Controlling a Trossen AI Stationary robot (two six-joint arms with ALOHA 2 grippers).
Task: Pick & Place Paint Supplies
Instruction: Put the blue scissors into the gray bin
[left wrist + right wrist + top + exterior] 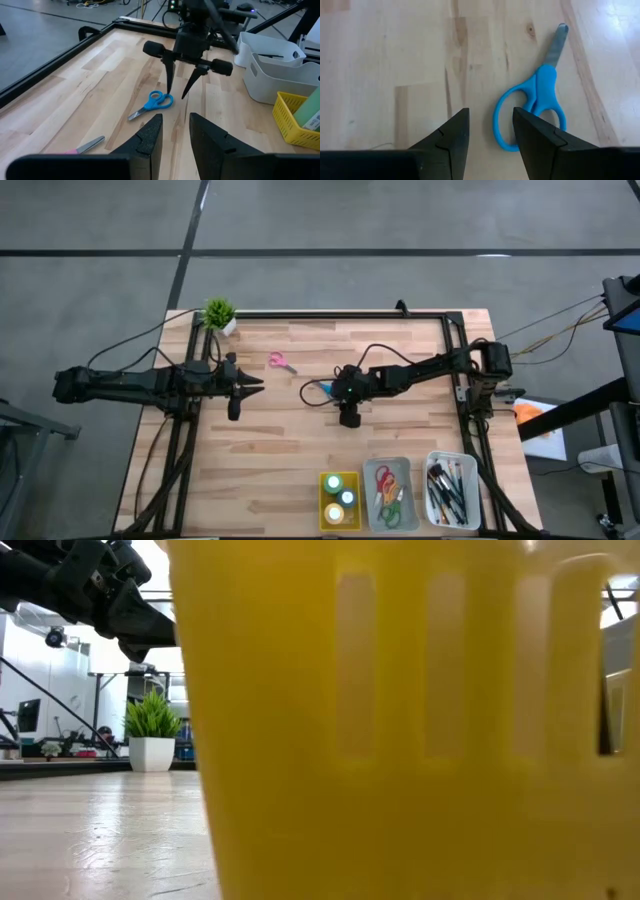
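The low view is almost filled by the wall of the yellow tray (pixel 400 740), so it shows nothing of the scissors; it gives only a dark arm at upper left and the small potted plant (pixel 152 735) at the far edge of the bench (pixel 100 830). The right wrist view alone shows the blue scissors (pixel 535 107) close up: blades shut, lying flat on the wood, one handle loop touching or just beside the tip of one finger, the blades pointing away from the fingers. The right gripper (pixel 490 137) hangs over them with fingers apart and nothing between them.

The left wrist view shows the same pair from the other side: the blue scissors (pixel 152 104) lie flat just below the right arm's pointed fingers (pixel 169 75), which stand spread above the handles. The left gripper (pixel 175 132) has its fingers a little apart, empty, well back from the scissors. A second pair, the pink scissors (pixel 281 362), lies between the two arms in the high view.

In front of the right arm sit the grey tray (pixel 389 496) and the white tray (pixel 452 490) beside the yellow one.
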